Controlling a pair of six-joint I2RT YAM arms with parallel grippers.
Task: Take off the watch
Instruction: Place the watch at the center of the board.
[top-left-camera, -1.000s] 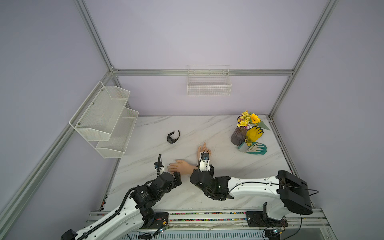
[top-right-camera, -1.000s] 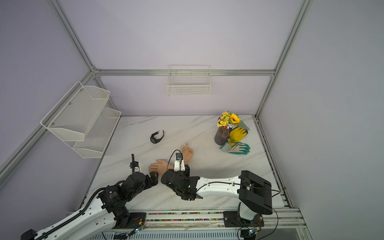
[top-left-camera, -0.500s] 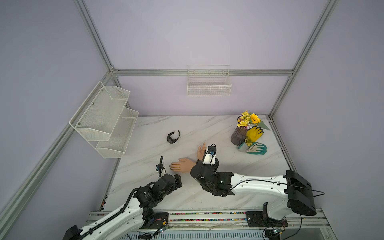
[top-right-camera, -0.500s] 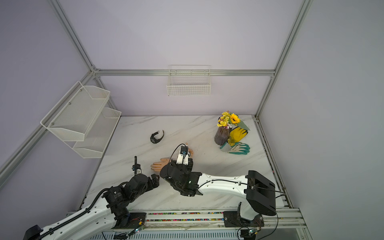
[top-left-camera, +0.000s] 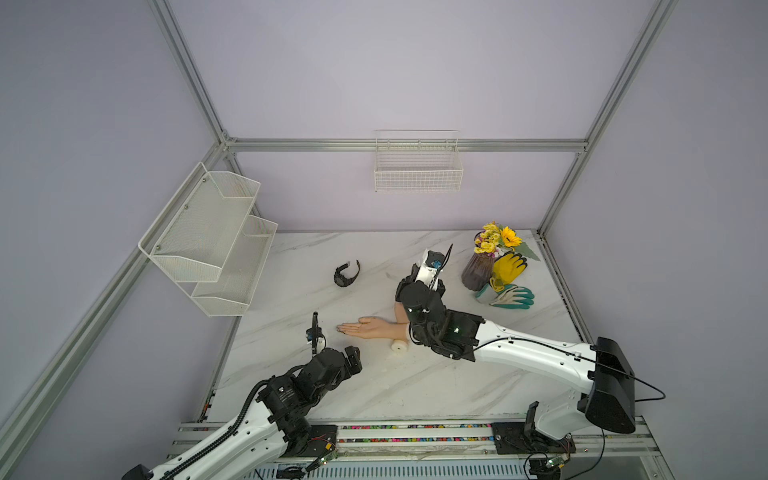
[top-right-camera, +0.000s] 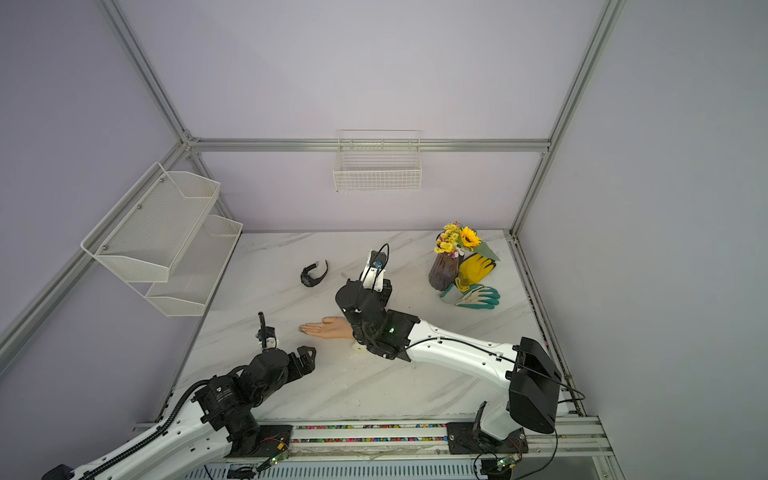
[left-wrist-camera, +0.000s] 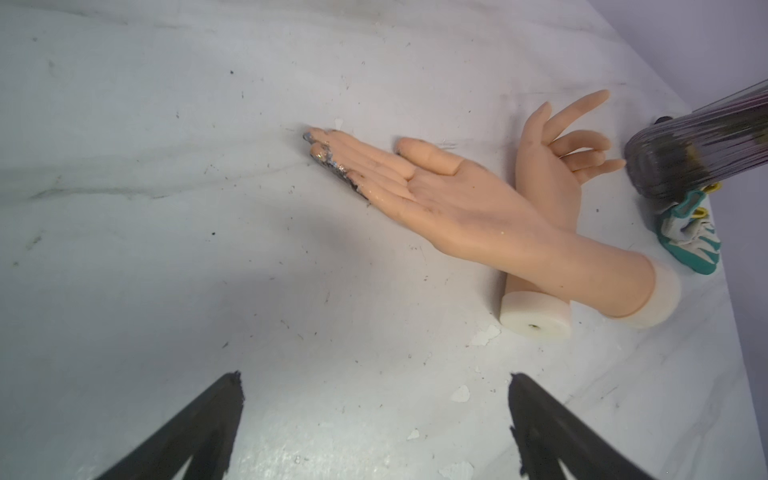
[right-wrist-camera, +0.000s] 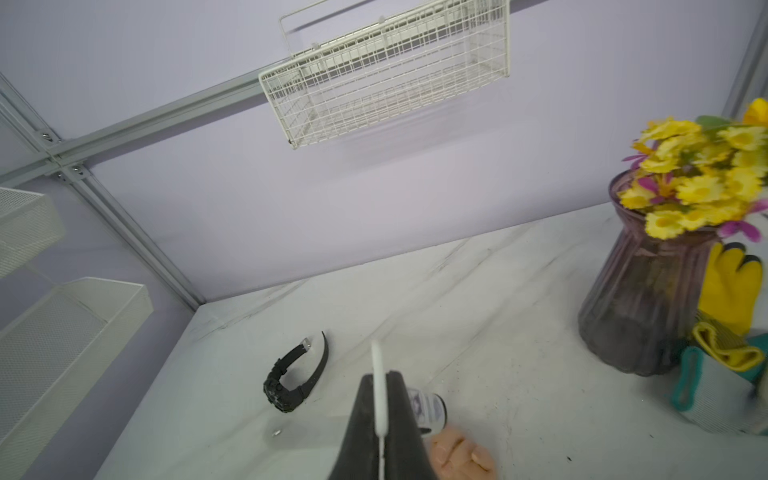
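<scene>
Yellow flowers (top-left-camera: 496, 240) stand in the purple vase (top-left-camera: 478, 272). The black watch (top-left-camera: 346, 274) lies on the table (top-left-camera: 374, 395), farther back and left of the fake hands (left-wrist-camera: 457, 199), well apart. Only the left wrist view shows the fingers of both. The left gripper (left-wrist-camera: 374, 382) is spread wide; the right gripper (right-wrist-camera: 379, 384) is squeezed shut.

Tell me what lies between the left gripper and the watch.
The fingers of the flat mannequin hand, then bare marble up to the watch; both top views show it.
</scene>
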